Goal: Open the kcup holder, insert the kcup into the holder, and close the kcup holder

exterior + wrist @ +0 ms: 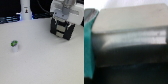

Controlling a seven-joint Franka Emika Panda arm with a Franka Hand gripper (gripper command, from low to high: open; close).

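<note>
The kcup point(13, 45), a small white pod with a green top, stands alone on the white table toward the exterior view's left. The kcup holder point(63, 30) is not clearly seen. My gripper point(63, 20) hangs over the table at the exterior view's back right, its white body above its black fingers. The fingers are spread apart, with pale parts between them. The wrist view is blurred: a pale grey surface point(131, 22) above a dark area, with a teal finger pad point(88, 47) at one edge.
A white robot arm base stands at the back, beside dark equipment with a blue light. The white table point(45, 60) stretches between the kcup and my gripper.
</note>
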